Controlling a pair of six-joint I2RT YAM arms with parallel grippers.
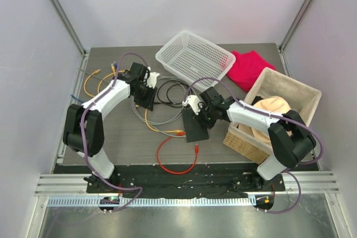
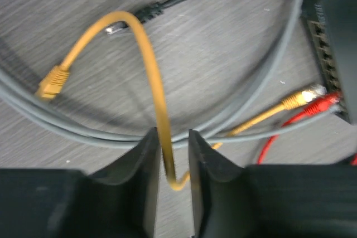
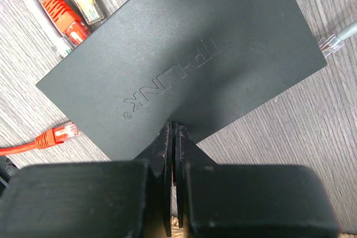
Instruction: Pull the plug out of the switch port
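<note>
The left tool (image 2: 173,136) has narrowed to a slot around the orange cable (image 2: 146,54), which arches up out of its jaws and looks gripped partway along its length. Its loose end lies well to the left on the tabletop (image 2: 223,54). Taking the cord rather than the connector probably suits this arm, since it stands off to the switch's side.

From under the tool the same cable seems to run right to the yellow plug (image 2: 301,98). That plug lies tight beside a red plug (image 2: 322,104) at the socket edge of the switch (image 3: 184,54). Whether either is seated or only resting against the edge cannot be told from these views.

The switch lies flat, mid-tabletop, between the two arms. The right tool (image 3: 173,132) has its jaws pressed fully together with nothing between them, and its tips sit on the switch lid near the edge opposite the sockets. That is likely a hold-down, so the light box stays put when the cord is tugged.
</note>
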